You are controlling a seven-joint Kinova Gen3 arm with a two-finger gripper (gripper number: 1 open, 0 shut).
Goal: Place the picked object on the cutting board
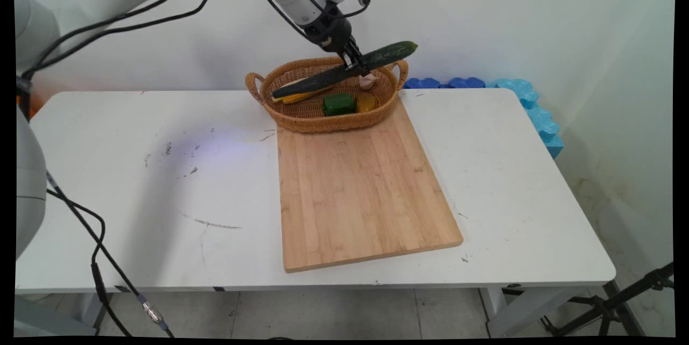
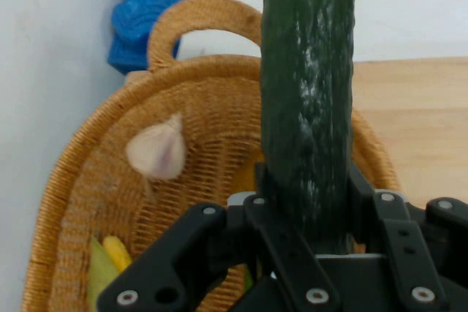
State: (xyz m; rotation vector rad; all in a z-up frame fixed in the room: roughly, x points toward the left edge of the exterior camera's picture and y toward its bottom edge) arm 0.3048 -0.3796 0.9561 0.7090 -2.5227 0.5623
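My gripper is shut on a long dark green cucumber, holding it tilted above the wicker basket at the table's back. In the hand view the cucumber runs straight up between the fingers. Inside the basket lie a green pepper, a yellow piece, a garlic bulb and a yellow vegetable under the cucumber's lower end. The garlic bulb lies in the basket's right part, just in front of the cucumber.
A bare wooden cutting board lies in front of the basket, touching it. Blue foam pieces line the table's back right edge by the wall. Black cables hang at the left.
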